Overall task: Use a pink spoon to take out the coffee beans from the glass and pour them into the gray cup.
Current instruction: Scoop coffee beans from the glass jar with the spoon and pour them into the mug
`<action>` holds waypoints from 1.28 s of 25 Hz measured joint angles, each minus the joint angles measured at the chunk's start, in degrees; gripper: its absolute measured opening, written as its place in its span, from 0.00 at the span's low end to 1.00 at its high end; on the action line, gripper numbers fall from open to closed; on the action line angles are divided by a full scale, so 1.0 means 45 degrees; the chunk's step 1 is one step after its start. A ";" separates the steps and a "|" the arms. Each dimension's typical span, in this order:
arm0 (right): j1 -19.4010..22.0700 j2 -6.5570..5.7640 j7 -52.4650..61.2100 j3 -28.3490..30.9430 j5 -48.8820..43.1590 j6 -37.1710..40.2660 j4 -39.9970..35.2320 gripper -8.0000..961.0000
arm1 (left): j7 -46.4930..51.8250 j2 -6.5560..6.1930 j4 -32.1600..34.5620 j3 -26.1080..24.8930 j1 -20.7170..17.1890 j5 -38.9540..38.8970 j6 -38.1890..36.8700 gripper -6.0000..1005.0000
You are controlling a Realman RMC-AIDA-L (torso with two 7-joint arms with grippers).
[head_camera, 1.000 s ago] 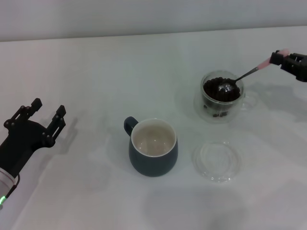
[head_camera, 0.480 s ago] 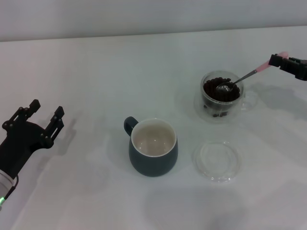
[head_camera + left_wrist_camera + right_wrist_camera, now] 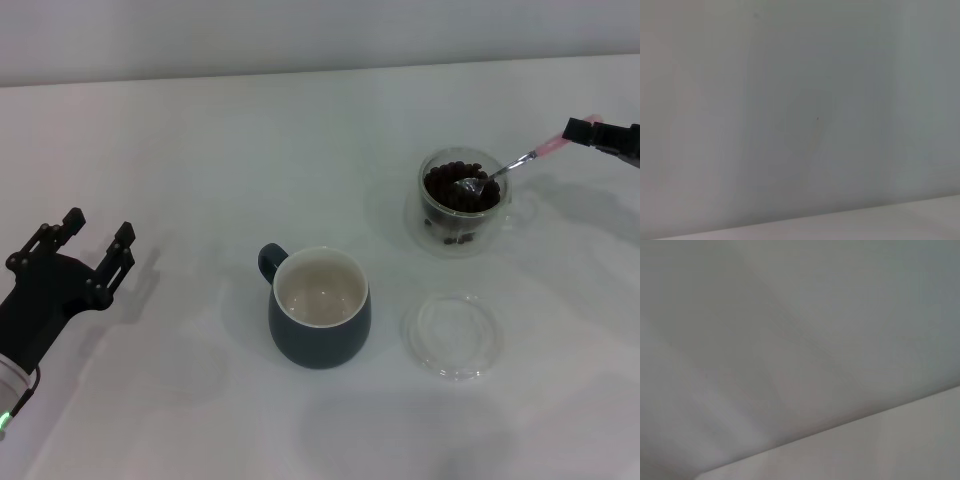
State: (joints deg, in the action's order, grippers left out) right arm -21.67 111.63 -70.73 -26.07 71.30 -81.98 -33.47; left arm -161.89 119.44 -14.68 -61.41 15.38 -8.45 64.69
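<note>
In the head view the glass [image 3: 462,203] stands right of centre, filled with dark coffee beans [image 3: 455,190]. The pink spoon [image 3: 505,168] slants down into it, its metal bowl resting on the beans and its pink handle reaching to the right edge. My right gripper [image 3: 583,131] is shut on that handle at the far right. The gray cup [image 3: 318,308], cream-white inside, sits in the middle with its handle to the back left. My left gripper [image 3: 92,238] rests open at the far left. Both wrist views show only blank white surface.
A flat round clear glass dish [image 3: 452,335] lies in front of the glass, to the right of the gray cup. The white table [image 3: 200,150] stretches around everything, with a pale wall behind its far edge.
The right gripper has drifted slightly down, and the spoon's handle has flattened while its bowl stays in the beans. The left arm has barely shifted.
</note>
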 joint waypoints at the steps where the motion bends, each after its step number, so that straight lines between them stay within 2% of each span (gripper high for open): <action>1: 0.0001 -0.0007 0.0140 -0.0002 -0.0003 0.0009 0.0001 0.16 | -0.0001 0.0000 -0.0006 0.0005 0.0002 0.0000 0.0000 0.61; 7: 0.0002 -0.0066 0.0790 -0.0020 -0.0165 0.0352 0.0245 0.16 | 0.0000 0.0000 -0.0006 -0.0006 -0.0008 0.0000 0.0000 0.61; 14: -0.0240 -0.0327 0.1329 0.0187 0.0030 0.0709 0.1453 0.16 | 0.0000 0.0001 0.0002 0.0018 -0.0014 0.0004 0.0000 0.61; 24: -0.0116 -0.0450 0.2575 0.0293 0.0699 0.0805 0.1744 0.16 | 0.0000 0.0001 0.0039 0.0026 -0.0006 0.0004 0.0000 0.61; 32: -0.0169 -0.0901 0.3897 0.0190 0.0548 0.0853 0.2398 0.16 | 0.0000 -0.0028 0.0040 -0.0024 0.0024 0.0003 0.0000 0.61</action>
State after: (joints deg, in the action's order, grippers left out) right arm -22.43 107.58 -53.19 -25.21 73.77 -78.14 -22.68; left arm -161.89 119.32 -14.50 -61.52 15.49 -8.43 64.69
